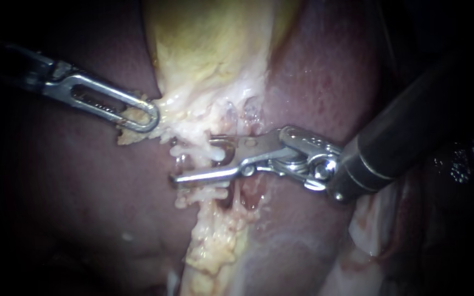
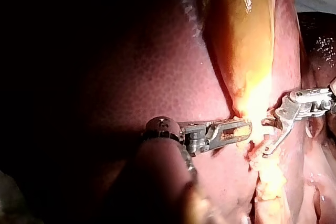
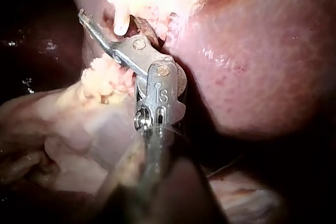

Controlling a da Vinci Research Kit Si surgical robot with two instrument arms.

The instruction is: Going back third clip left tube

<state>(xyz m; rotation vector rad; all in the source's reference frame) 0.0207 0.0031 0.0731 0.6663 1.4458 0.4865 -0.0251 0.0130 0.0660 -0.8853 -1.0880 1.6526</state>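
Right instrument (image 1: 196, 160): jaws gaping, straddling the tube (image 1: 218, 156), so the pull-back is not yet done. I can make out pale clips on the tube. Left instrument (image 1: 141, 116) clamps fat (image 1: 130, 136) beside the tube.

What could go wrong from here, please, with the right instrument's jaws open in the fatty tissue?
1. The right instrument's open jaws straddle pale strands; withdrawing carelessly might snag or tear them.
2. The left instrument, shut on fatty tissue, appears to hold it taut; a slip or extra pull could tear it.
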